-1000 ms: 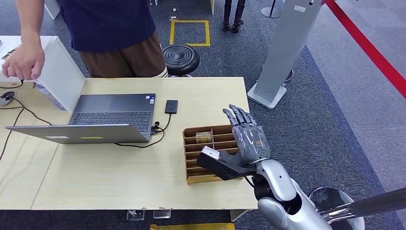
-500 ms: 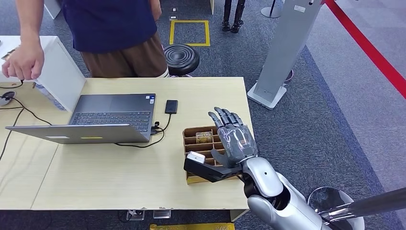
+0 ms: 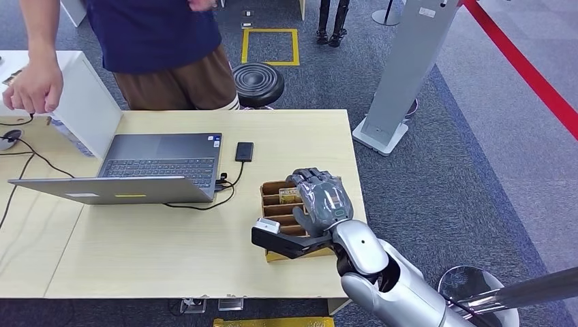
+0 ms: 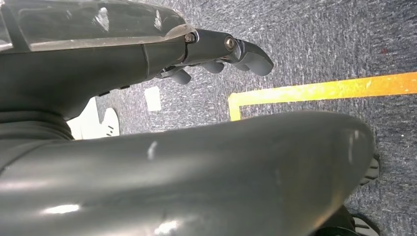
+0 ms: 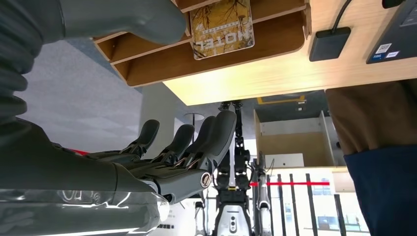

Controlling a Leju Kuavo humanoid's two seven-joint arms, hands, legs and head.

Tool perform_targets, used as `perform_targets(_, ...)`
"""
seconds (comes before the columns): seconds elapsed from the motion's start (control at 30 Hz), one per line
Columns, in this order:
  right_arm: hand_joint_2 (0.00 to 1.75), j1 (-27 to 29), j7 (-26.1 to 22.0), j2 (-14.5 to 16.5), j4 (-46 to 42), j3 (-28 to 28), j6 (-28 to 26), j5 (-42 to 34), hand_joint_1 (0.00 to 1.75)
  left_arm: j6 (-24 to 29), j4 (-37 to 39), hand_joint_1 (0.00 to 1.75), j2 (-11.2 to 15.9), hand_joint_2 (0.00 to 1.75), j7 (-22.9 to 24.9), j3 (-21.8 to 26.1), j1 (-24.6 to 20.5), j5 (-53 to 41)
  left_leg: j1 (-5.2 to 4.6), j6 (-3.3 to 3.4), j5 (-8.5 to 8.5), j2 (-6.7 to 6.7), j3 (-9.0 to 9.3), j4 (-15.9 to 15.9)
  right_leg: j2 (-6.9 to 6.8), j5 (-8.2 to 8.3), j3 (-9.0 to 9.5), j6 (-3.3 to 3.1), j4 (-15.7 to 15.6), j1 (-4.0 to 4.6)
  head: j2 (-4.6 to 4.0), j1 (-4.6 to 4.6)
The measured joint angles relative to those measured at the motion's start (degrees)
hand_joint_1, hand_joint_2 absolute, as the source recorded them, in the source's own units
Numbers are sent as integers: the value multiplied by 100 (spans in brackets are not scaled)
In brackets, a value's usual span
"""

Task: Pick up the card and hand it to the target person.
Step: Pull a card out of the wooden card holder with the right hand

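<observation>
The card (image 3: 290, 195), printed yellow-brown with the word MOTEL, stands in a far slot of the brown slotted cardboard holder (image 3: 279, 253) on the table's right side. My right hand (image 3: 320, 201) hovers over the holder, fingers bent down above the card and thumb stretched toward the left. In the right wrist view the card (image 5: 222, 27) lies in the holder (image 5: 211, 61) close to the thumb, with the fingers (image 5: 189, 140) apart from it and holding nothing. My left hand (image 4: 216, 49) hangs above the carpet with loosely curled, empty fingers. A person (image 3: 157, 41) stands behind the table.
An open laptop (image 3: 160, 163) and a small black device (image 3: 244, 151) on a cable lie left of the holder. A white box (image 3: 85, 102) stands at the far left by the person's hand (image 3: 33, 88). A black stool (image 3: 257, 82) and a grey stand (image 3: 409, 68) are beyond the table (image 3: 170, 252).
My right hand has moved left and lower over the holder, and its fingers have bent from upright down toward the card. The person has shifted slightly.
</observation>
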Motion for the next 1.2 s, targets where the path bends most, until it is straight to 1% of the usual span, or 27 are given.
perform_targets(0.27,175,-81,2,49,236,99,3,-8,48,0,0,0,0,0,0,0,0,0,0,0,0,0,0,0,0,0,0,0,0,0,0,-4)
perform_targets(0.33,175,-109,1,69,306,117,-20,-39,50,0,0,0,0,0,0,0,0,0,0,0,0,0,0,0,0,0,0,0,0,0,0,-2)
perform_targets(0.5,175,-248,-11,133,556,136,-109,-90,47,-2,0,0,0,0,0,0,1,3,0,0,0,0,0,0,0,0,0,0,0,0,0,-2)
perform_targets(0.6,175,-308,-24,171,728,139,-145,-115,48,-8,0,0,0,0,0,0,2,8,0,0,0,0,0,0,0,0,0,0,0,0,0,-1)
perform_targets(1.03,175,-334,-42,274,1133,236,-158,-125,40,-24,0,0,-2,0,15,-1,3,25,0,0,0,0,0,0,0,0,-1,0,0,0,0,-2)
perform_targets(1.2,175,-340,-47,284,1225,263,-166,-166,42,-32,0,0,-2,0,15,0,4,30,0,0,0,0,0,0,0,0,-1,0,0,0,0,-1)
